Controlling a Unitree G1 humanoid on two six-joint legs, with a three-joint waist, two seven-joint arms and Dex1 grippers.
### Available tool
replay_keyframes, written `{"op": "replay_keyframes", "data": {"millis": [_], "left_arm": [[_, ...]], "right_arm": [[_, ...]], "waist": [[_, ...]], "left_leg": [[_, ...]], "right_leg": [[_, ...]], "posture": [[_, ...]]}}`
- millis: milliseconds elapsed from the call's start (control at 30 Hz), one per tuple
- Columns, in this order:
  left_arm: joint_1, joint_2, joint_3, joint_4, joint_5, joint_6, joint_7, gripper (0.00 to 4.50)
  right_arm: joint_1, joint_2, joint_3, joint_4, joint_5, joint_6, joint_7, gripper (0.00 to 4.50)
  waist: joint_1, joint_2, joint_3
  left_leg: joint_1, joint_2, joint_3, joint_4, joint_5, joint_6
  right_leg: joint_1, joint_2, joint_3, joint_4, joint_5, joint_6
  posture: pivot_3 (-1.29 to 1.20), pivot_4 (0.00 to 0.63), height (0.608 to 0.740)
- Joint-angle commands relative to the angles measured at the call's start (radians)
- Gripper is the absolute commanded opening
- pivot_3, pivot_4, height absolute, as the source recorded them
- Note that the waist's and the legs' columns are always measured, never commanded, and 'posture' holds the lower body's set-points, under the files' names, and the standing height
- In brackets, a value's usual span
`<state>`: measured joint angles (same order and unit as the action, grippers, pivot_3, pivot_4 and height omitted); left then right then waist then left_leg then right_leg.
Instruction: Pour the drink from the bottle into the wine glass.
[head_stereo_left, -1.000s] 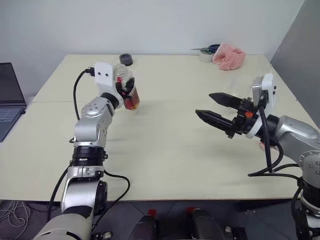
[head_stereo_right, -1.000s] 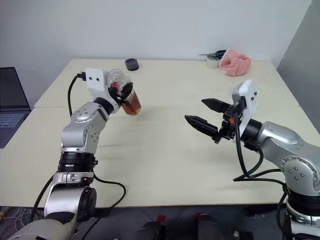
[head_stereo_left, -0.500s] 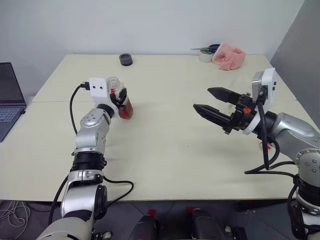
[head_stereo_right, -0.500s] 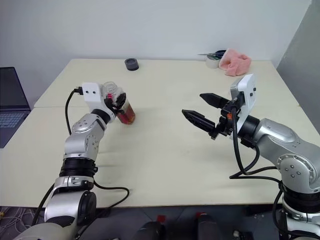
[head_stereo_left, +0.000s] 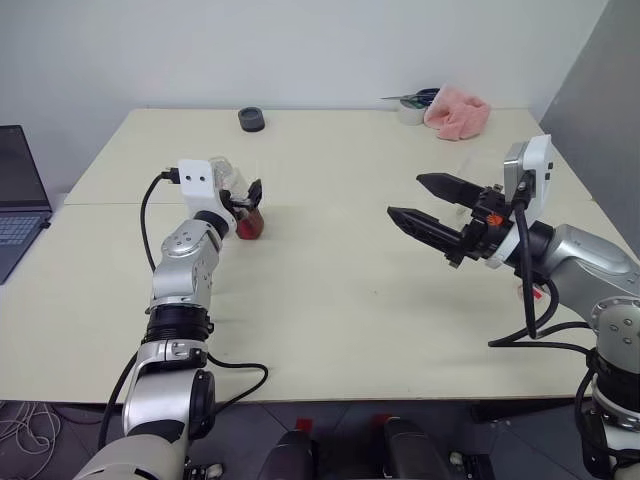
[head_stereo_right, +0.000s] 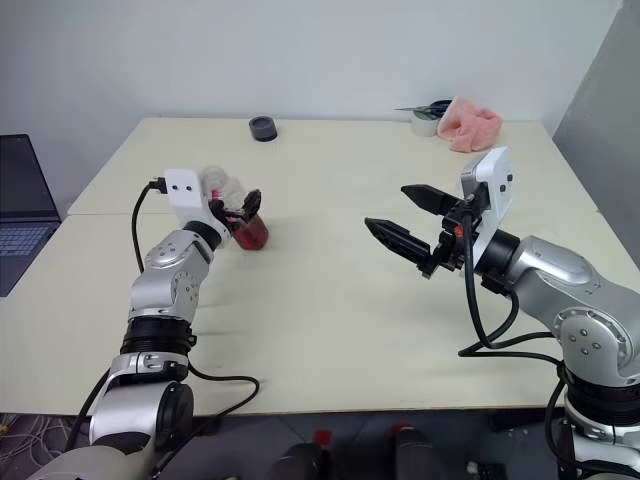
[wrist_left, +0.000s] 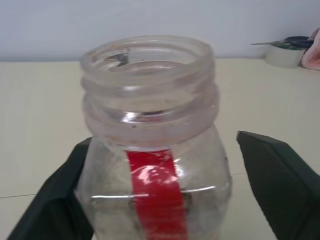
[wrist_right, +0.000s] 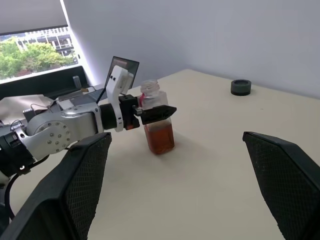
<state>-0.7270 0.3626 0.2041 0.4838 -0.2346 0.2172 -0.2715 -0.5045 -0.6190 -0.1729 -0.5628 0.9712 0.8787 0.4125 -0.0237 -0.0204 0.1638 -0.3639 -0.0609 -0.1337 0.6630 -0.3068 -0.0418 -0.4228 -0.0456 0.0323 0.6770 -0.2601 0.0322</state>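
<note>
While the bottle (head_stereo_right: 246, 222) stands upright and uncapped on the table (head_stereo_right: 330, 300), the left gripper (head_stereo_right: 240, 208) brackets its body with fingers spread, one finger clearly apart from the plastic. The right gripper (head_stereo_right: 400, 220) hangs spread and empty, well apart. Left arm is nearer; the bottle's long axis is vertical, its drink (wrist_right: 159, 139) low.

Count on the cream tabletop (head_stereo_left: 330, 290): one small clear plastic bottle with a red label strip (wrist_right: 158, 125), uncapped; one black round object (head_stereo_left: 252, 119); one pink crumpled cloth (head_stereo_left: 457, 111). Also one roll of pale tape (head_stereo_left: 409, 112), one pair of blue-handled scissors (head_stereo_left: 420, 97), one dark laptop (head_stereo_left: 18, 200) off the tabletop's left edge. Two black two-fingered claws: left claw (head_stereo_right: 243, 207), right claw (head_stereo_left: 420, 201).
</note>
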Motion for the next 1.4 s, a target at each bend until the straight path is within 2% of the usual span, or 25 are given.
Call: {"op": "replay_keyframes", "data": {"millis": [33, 400, 633, 800, 900, 1033, 1133, 1233, 1400], "left_arm": [[0.006, 0.004, 0.019, -0.035, -0.005, -0.009, 0.006, 4.46], [0.126, -0.01, 0.025, -0.192, -0.018, 0.075, 0.055, 4.46], [0.297, -0.028, 0.027, -0.411, -0.044, 0.207, 0.085, 4.46], [0.461, 0.0, -0.008, -0.641, -0.065, 0.361, 0.049, 4.46], [0.521, 0.084, -0.067, -0.767, -0.104, 0.435, -0.079, 4.46], [0.491, 0.203, -0.106, -0.898, -0.271, 0.536, -0.312, 4.46], [0.412, 0.289, -0.123, -0.9, -0.328, 0.563, -0.437, 4.46], [0.317, 0.308, -0.111, -0.844, -0.344, 0.565, -0.459, 4.46], [0.212, 0.283, -0.127, -0.787, -0.335, 0.544, -0.451, 4.46]], "right_arm": [[-0.016, 0.005, -0.009, -0.015, 0.0, -0.026, 0.0, 4.5], [-0.002, 0.017, 0.002, -0.015, -0.024, -0.034, 0.002, 4.5], [0.034, 0.022, -0.001, -0.032, -0.025, -0.036, -0.014, 4.5], [0.175, 0.039, 0.002, -0.103, -0.022, -0.023, -0.062, 4.5], [0.287, 0.03, 0.005, -0.116, -0.087, -0.039, -0.094, 4.5], [0.36, 0.014, 0.062, -0.002, -0.371, -0.12, -0.212, 4.5], [0.345, 0.044, 0.058, 0.105, -0.497, -0.185, -0.277, 4.5], [0.301, 0.079, 0.061, 0.196, -0.572, -0.251, -0.292, 4.5], [0.225, 0.148, 0.076, 0.339, -0.656, -0.342, -0.287, 4.5]], "waist": [[0.0, 0.0, 0.0], [-0.001, 0.0, 0.0], [-0.002, 0.0, 0.0], [0.0, -0.001, -0.001], [0.0, -0.001, -0.001], [0.001, -0.002, -0.001], [-0.002, -0.002, -0.001], [-0.007, -0.001, -0.001], [-0.01, -0.001, -0.001]], "left_leg": [[0.0, 0.0, 0.0, 0.0, 0.0, 0.0], [0.0, 0.0, 0.0, 0.0, 0.0, 0.0], [0.0, 0.0, 0.0, 0.0, 0.0, 0.0], [0.0, 0.0, 0.0, 0.0, 0.0, 0.0], [0.0, 0.0, 0.0, 0.0, 0.0, 0.0], [0.001, 0.0, 0.0, 0.0, 0.0, 0.0], [0.002, 0.001, 0.001, 0.0, 0.0, 0.0], [0.003, 0.002, 0.001, -0.001, 0.0, 0.0], [0.004, 0.004, 0.003, -0.001, 0.0, 0.0]], "right_leg": [[0.0, 0.0, 0.0, 0.0, 0.0, 0.0], [0.0, 0.0, 0.0, 0.0, 0.0, 0.0], [0.0, 0.0, 0.0, 0.0, 0.0, 0.0], [0.0, 0.0, 0.0, 0.0, 0.0, 0.0], [0.0, 0.0, 0.0, 0.0, 0.0, 0.0], [0.001, 0.0, 0.0, 0.001, 0.0, 0.0], [0.002, 0.002, 0.001, 0.001, 0.0, 0.0], [0.001, 0.005, 0.002, 0.001, 0.0, 0.0], [0.001, 0.006, 0.003, 0.002, 0.0, 0.0]], "posture": [[0.0, 0.15, 0.74], [0.0, 0.15, 0.74], [0.0, 0.15, 0.74], [0.0, 0.15, 0.74], [0.0, 0.15, 0.74], [0.0, 0.15, 0.74], [0.0, 0.15, 0.74], [0.0, 0.15, 0.74], [0.0, 0.15, 0.74]]}}
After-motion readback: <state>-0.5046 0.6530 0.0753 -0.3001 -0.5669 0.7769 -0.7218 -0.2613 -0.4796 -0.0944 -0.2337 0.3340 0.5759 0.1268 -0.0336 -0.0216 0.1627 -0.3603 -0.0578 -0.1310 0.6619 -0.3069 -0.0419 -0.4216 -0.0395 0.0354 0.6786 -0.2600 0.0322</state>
